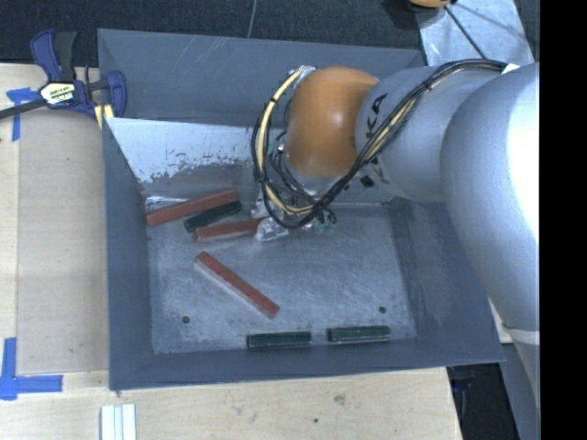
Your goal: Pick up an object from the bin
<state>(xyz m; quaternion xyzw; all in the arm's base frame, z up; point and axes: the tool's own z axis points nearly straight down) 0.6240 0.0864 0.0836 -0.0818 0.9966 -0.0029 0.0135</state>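
Low over the floor of the grey bin (119,246), the claw (272,229), up and to the right of the slanting red-brown bar (236,284). Tucked beneath the orange wrist cover (323,122) and a loop of cables (272,168). How far open: impossible to tell from here. Nothing visibly in its grasp.

Metal tip right at the right-hand end of a short red-brown bar (223,231), itself straight above the slanting bar and lying nearly level. Touching or merely beside it: not clear.

Just above that short bar, a dark green bar (213,214), a little tilted, right end higher. Close alongside it and farther again from the slanting bar, a longer red-brown bar (191,207), tilted the same way, near the foot of the bin's far wall. Three bars in one loose bunch, apart from the slanting bar.

Below the slanting bar, along the foot of the near wall, two more green ones in a line with a gap between. Left green bar (279,340) just below the slanting bar's lower end, right green bar (359,335) farther right.

Up and to the right of the slanting bar, the silver arm (459,145), in across the bin's right wall.
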